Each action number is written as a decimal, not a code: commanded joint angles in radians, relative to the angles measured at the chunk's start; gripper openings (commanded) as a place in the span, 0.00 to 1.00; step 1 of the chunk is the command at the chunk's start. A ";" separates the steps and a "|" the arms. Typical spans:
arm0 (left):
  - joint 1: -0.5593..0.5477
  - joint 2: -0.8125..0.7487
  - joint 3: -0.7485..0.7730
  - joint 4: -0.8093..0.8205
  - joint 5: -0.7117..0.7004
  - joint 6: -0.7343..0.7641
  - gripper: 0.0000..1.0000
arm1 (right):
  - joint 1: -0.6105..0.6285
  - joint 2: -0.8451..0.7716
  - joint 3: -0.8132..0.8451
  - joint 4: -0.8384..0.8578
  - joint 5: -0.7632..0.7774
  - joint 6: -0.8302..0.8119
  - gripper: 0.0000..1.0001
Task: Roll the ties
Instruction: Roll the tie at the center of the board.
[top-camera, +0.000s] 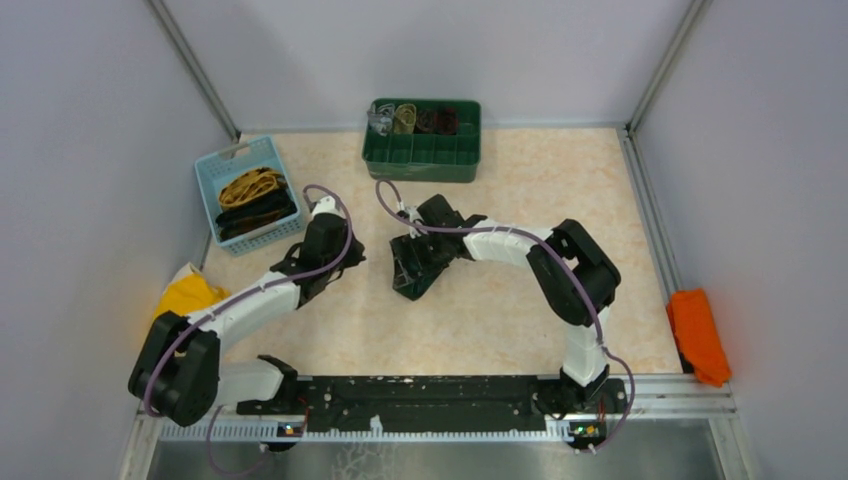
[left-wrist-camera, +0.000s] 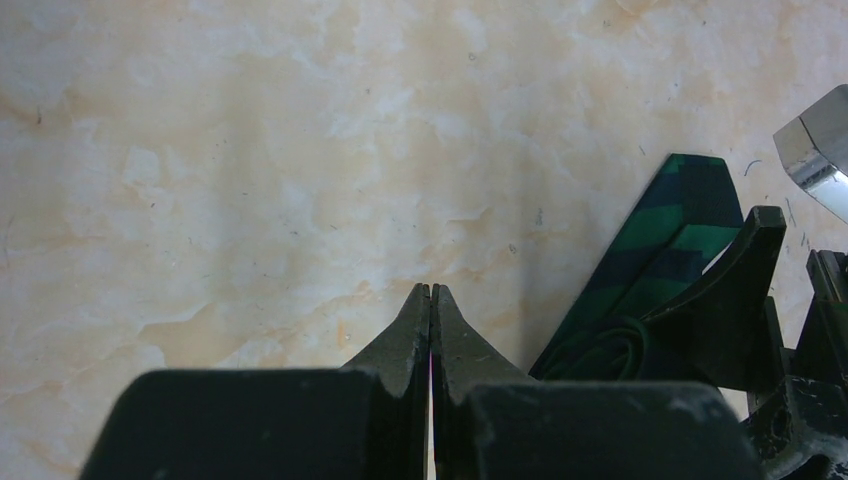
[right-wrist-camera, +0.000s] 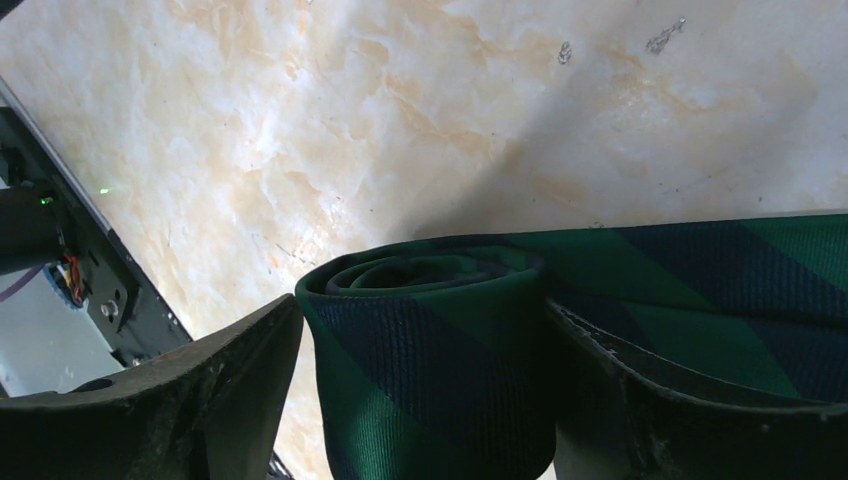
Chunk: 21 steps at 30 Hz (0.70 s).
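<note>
A dark green and navy striped tie (right-wrist-camera: 440, 370) is rolled into a tight coil, with its loose tail (right-wrist-camera: 720, 290) lying flat on the marbled table. My right gripper (right-wrist-camera: 425, 305) has one finger on each side of the coil and is shut on it, at the table's middle (top-camera: 410, 272). The tie's pointed end also shows in the left wrist view (left-wrist-camera: 670, 225). My left gripper (left-wrist-camera: 431, 290) is shut and empty, low over bare table just left of the tie (top-camera: 335, 270).
A blue basket (top-camera: 212, 172) at the back left holds mustard-yellow (top-camera: 250, 185) and black (top-camera: 258, 213) ties. A green bin (top-camera: 420, 160) at the back holds rolled ties (top-camera: 415, 118). A yellow cloth (top-camera: 185, 295) lies left, an orange cloth (top-camera: 698, 335) right.
</note>
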 joint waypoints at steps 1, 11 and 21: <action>0.003 0.027 0.024 0.035 0.037 0.006 0.00 | -0.020 -0.047 0.007 0.002 -0.057 -0.009 0.81; 0.004 0.111 0.043 0.064 0.093 0.011 0.00 | -0.052 -0.101 0.033 -0.038 0.041 -0.072 0.97; 0.004 0.182 0.069 0.081 0.158 0.012 0.00 | -0.061 -0.132 0.066 -0.111 0.216 -0.117 0.95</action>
